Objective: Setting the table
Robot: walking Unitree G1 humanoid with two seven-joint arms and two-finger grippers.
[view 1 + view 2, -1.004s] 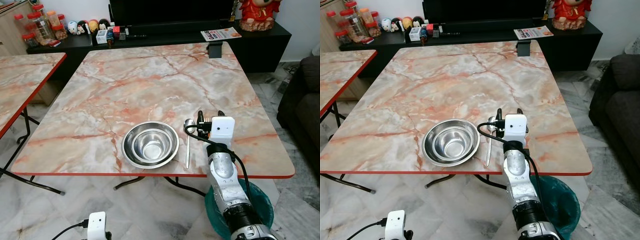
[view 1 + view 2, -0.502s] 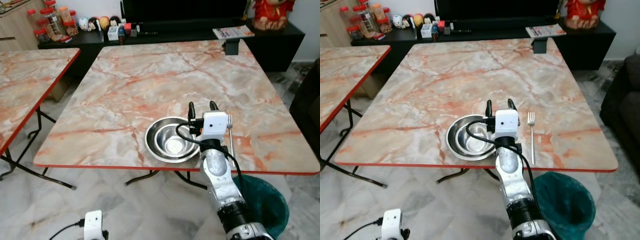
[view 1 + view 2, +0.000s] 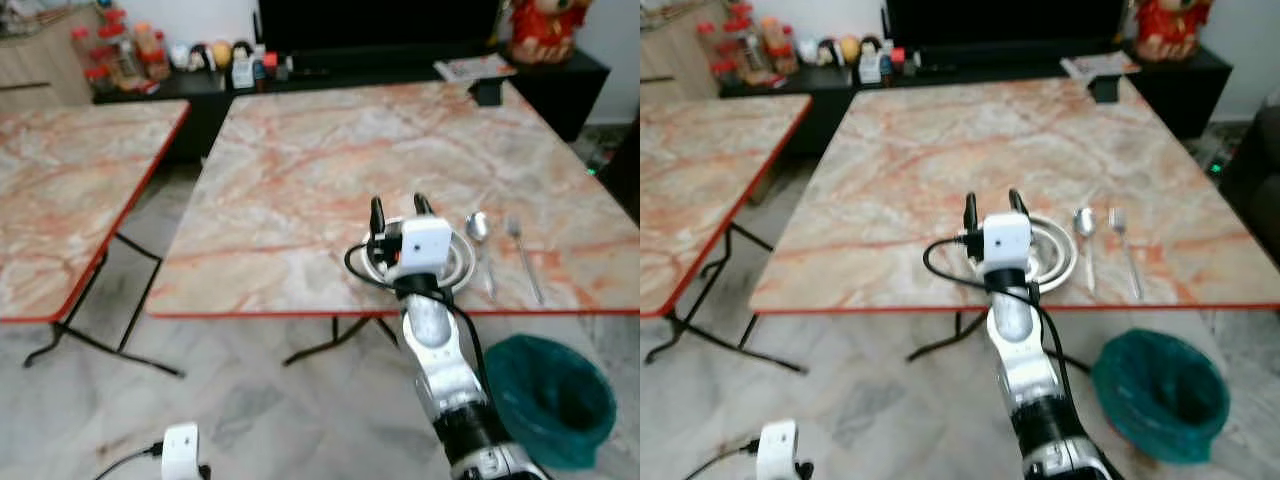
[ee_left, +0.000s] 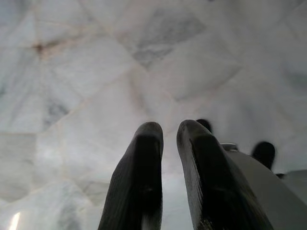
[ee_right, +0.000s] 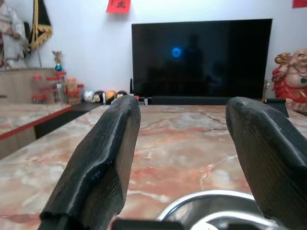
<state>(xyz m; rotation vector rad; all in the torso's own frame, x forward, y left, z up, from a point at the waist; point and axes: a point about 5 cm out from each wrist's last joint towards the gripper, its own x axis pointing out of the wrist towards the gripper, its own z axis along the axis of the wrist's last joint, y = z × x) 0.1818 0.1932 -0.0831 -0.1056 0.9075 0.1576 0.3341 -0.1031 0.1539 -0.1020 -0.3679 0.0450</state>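
Shiny steel bowl (image 3: 1052, 252), glossy marble-look table (image 3: 940, 150)

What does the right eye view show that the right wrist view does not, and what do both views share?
Right eye view alone: the spoon and fork lying right of the bowl, and the green bin on the floor.

Both: the dark television on the wall, a red figurine, the open right gripper, the steel bowl and the marble table.
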